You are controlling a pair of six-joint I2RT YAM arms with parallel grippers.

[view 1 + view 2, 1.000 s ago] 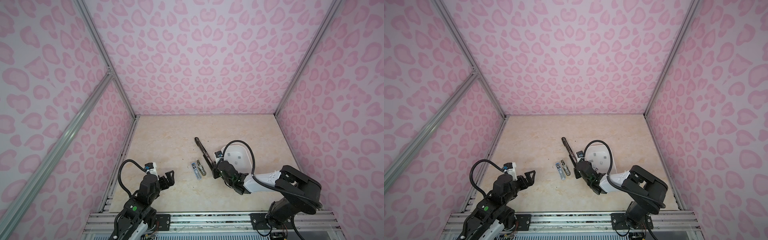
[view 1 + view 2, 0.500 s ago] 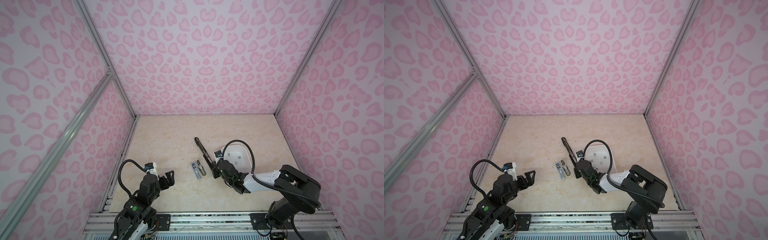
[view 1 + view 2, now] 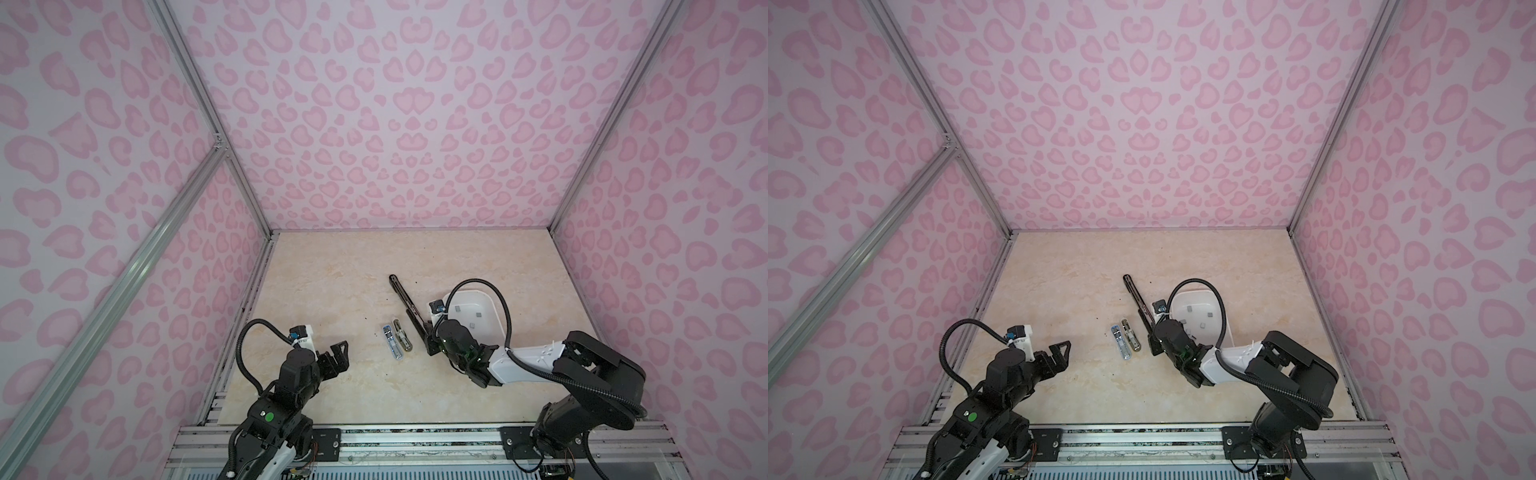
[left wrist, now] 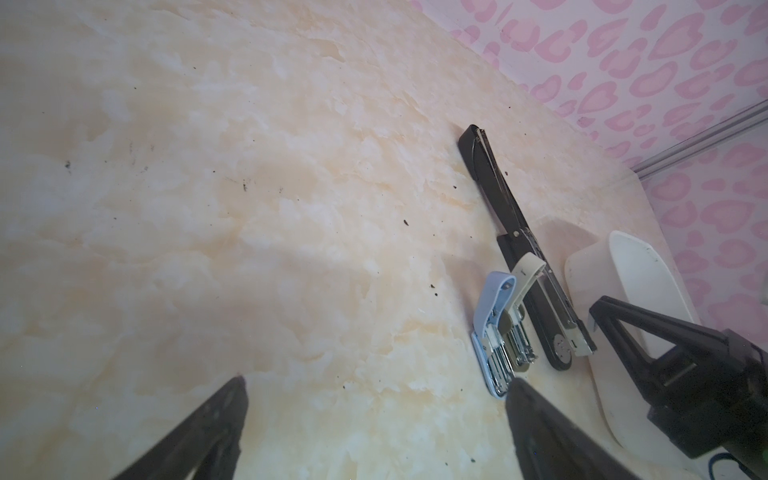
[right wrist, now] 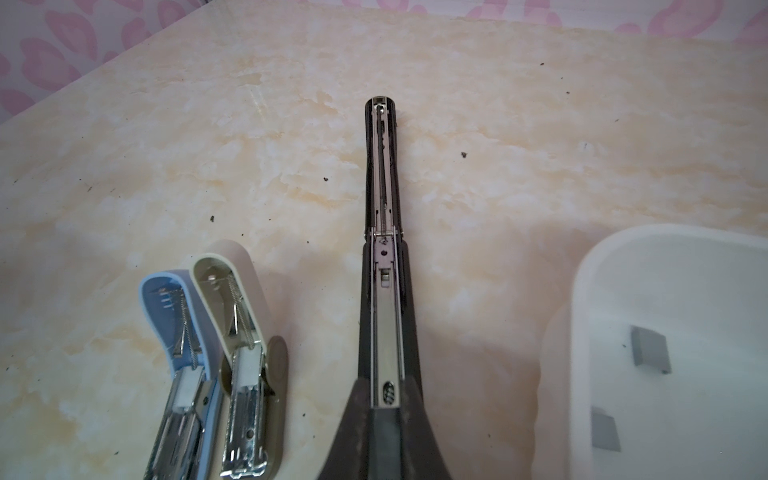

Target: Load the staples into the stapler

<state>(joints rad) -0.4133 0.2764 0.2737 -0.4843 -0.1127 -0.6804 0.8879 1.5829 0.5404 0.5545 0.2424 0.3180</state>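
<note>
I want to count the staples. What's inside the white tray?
At least three small grey staple blocks lie loose on the floor of the white tray. The right arm and its cable cover the tray's near part, so more could hide there.

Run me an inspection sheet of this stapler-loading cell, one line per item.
Surface: beige marbled tabletop, bare under the left arm.
Job's things: black stapler, blue stapler and cream stapler lie opened, side by side mid-table; a few grey staples lie loose in the white tray to their right.
Clutter: scattered dark specks; nothing else seen.
Grippers: left gripper hovers over bare table, jaws open; right gripper sits at the black stapler's near end, jaws shut, contact unclear.
Cables: left cable loops above its wrist; right cable arches over the tray.
Surroundings: pink heart-print walls, aluminium frame posts.
</note>
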